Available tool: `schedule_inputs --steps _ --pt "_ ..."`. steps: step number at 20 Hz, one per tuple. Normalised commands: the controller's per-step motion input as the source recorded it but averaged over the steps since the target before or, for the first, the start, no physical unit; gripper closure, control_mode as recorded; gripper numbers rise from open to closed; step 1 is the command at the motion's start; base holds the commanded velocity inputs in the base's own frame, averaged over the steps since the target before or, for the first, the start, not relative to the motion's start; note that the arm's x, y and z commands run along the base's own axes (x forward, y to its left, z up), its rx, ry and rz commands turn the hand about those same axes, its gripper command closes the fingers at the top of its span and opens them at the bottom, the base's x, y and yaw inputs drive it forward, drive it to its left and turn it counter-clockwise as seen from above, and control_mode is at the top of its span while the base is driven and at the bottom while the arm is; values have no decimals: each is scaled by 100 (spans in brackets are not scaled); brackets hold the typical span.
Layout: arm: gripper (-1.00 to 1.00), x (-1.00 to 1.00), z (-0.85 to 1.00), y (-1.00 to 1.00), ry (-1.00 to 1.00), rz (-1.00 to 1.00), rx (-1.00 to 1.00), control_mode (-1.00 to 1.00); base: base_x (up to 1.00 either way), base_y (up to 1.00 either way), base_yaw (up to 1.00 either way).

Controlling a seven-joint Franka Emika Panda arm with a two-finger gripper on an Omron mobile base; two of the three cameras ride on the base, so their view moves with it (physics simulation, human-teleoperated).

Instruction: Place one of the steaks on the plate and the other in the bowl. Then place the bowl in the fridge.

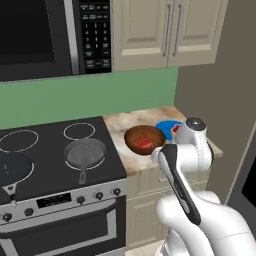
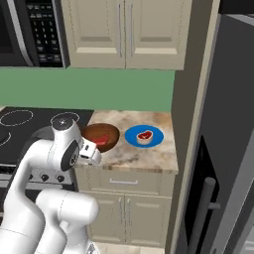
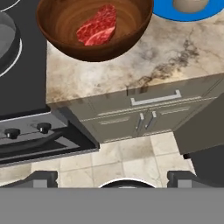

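The dark brown bowl (image 3: pixel 100 50) stands on the marble counter beside the stove, with the all-red steak (image 3: pixel 97 26) lying inside it. To its right sits the blue plate (image 3: pixel 166 9), bearing the fat-rimmed steak (image 2: pixel 144 136). Both base views show the bowl (image 1: pixel 131 137) (image 2: pixel 106 130) and the plate (image 1: pixel 164 126) (image 2: pixel 130 136). My gripper (image 3: pixel 112 178) is open and empty. It hangs off the counter's front edge, short of the bowl and apart from it, looking down at the drawers and floor. The grey fridge (image 2: pixel 233 124) rises right of the counter.
Left of the bowl is the black stove (image 1: pixel 50 145) with a grey frying pan (image 1: pixel 85 151) and a darker pan (image 1: pixel 12 167). A microwave (image 1: pixel 50 35) and beige wall cabinets (image 2: pixel 124 30) hang above. A drawer with a handle (image 3: pixel 155 98) lies under the counter edge.
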Motion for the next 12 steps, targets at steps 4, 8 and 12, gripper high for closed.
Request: schedule_inputs --steps 4,8,12 --pt "-100 0 0 0 0 0 0 100 49 2 0" --pt "-100 0 0 0 0 0 0 100 47 2 0" --pt "-100 0 0 0 0 0 0 100 24 5 0"
